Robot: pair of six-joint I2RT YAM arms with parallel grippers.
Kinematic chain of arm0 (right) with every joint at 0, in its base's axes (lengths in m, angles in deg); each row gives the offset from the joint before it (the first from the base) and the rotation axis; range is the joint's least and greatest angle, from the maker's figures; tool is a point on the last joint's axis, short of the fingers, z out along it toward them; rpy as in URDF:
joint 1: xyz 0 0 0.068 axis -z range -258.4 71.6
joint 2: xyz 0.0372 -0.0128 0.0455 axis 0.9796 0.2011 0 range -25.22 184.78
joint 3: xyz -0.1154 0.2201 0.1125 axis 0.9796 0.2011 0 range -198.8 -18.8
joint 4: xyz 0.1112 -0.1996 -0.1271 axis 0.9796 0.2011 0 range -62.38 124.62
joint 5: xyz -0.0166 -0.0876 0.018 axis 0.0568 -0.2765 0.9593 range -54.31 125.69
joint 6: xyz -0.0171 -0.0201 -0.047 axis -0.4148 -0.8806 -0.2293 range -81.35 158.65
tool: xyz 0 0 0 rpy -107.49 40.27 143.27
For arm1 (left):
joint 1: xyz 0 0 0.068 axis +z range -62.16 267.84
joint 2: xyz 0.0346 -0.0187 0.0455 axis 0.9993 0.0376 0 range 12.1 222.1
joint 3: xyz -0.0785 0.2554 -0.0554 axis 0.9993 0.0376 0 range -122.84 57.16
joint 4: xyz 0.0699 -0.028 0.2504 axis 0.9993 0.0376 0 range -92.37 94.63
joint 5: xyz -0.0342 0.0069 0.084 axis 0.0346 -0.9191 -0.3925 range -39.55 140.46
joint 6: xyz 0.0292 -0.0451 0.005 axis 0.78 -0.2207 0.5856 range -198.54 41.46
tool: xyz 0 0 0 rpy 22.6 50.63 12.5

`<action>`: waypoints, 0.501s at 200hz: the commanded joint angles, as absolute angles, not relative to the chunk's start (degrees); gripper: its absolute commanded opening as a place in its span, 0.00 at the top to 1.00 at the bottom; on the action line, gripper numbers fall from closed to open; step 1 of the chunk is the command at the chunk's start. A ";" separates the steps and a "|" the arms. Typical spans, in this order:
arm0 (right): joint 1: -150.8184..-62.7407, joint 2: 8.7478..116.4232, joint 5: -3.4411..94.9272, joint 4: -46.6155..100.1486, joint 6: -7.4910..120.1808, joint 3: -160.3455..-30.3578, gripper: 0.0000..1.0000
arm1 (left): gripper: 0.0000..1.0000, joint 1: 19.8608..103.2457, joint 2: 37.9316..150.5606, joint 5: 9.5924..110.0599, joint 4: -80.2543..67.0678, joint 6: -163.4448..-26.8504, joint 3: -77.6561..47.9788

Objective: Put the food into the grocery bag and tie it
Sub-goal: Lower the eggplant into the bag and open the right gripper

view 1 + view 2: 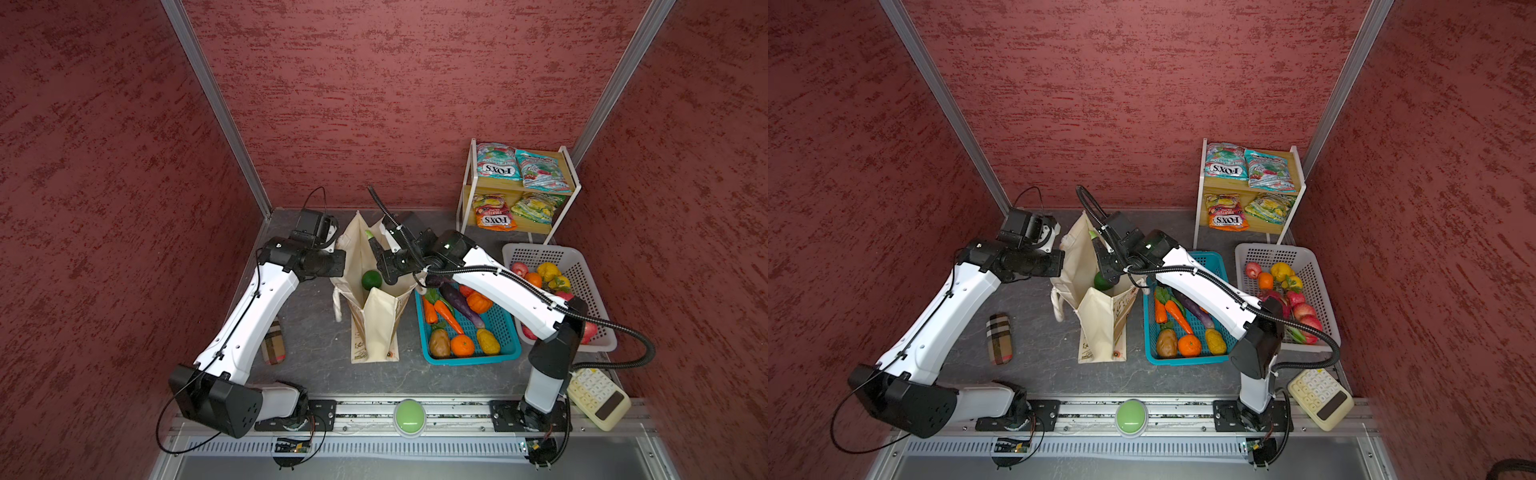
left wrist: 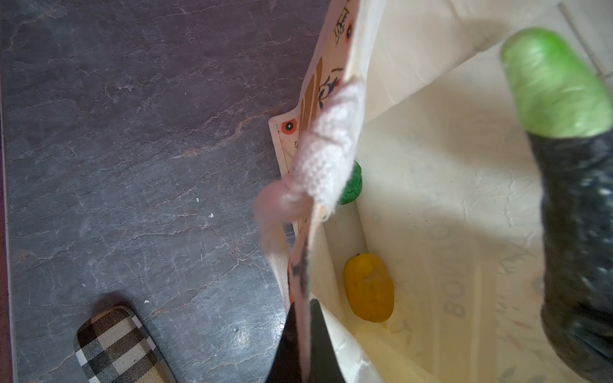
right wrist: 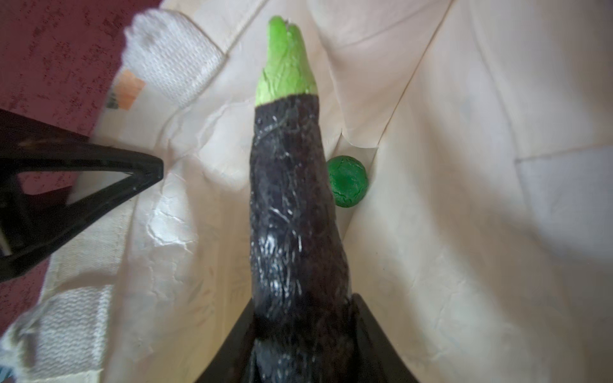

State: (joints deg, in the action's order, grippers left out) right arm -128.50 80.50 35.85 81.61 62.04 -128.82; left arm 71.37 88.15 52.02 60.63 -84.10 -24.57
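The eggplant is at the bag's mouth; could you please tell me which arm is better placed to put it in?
Right. The right gripper holds the eggplant at the mouth of the bag, green end first. The left gripper is shut on the bag's edge, holding it open.

You can read FOX'S, upside down in both top views, on the teal packet (image 1: pixel 496 166) on the upper level of the shelf (image 1: pixel 505 185) and on the orange packet (image 1: pixel 495 219) below it. On the inner wall of the grocery bag (image 2: pixel 454 265), faint letters begin BO; the rest blurs. The keys of the calculator (image 1: pixel 596 399) are too small to read.
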 commanded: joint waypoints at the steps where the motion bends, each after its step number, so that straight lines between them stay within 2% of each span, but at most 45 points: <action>1: -128.67 81.86 34.58 83.23 60.88 -129.23 0.59 | 1.00 70.97 87.47 53.62 60.65 -83.39 -23.75; 100: -129.81 89.44 35.69 85.02 61.17 -133.67 0.58 | 1.00 70.92 86.90 53.88 60.89 -83.07 -24.12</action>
